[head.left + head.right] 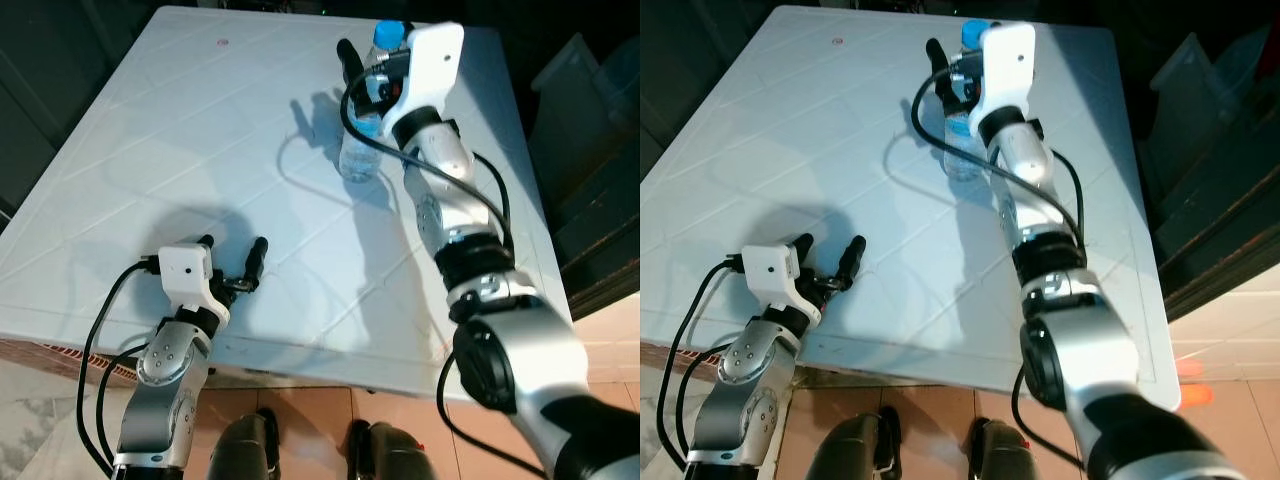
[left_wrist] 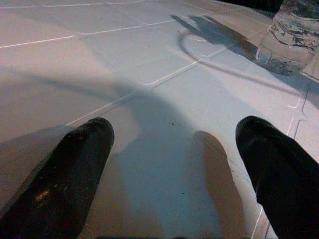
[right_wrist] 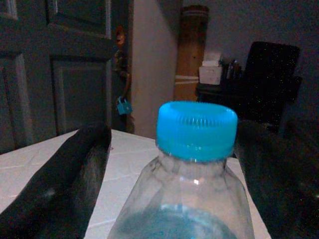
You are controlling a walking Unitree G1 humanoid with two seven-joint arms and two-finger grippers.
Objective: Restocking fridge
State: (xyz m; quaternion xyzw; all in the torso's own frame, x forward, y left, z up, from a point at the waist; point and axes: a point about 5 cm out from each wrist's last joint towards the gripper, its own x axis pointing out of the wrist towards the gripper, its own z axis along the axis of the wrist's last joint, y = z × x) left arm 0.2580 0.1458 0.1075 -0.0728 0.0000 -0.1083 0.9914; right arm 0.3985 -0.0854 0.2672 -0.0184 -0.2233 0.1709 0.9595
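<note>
Nearest the camera, low in the frame, the robot's dark feet stand on terracotta floor tiles just under the near edge of the worktop (image 1: 150, 150). That worktop is the largest thing: a flat, pale, matte slab scored with thin panel lines, filling most of the frame.

Next in size, the right arm reaches up the right half of the frame, its silver casing smooth and rounded, black cable looped beside it. The right claw (image 3: 172, 174) sits at the upper centre with its black fingers apart, one on each side of the water bottle (image 1: 362, 135) near its shoulder, not visibly pressing it. This looks like the pick-up step: the next move calls for closing squarely on the bottle and lifting it straight.

Lower left, the left claw (image 1: 232, 262) hovers over bare worktop, fingers spread and holding nothing.

Smallest, the bottle is clear ribbed plastic, upright, with a ridged blue cap (image 3: 196, 128).
</note>
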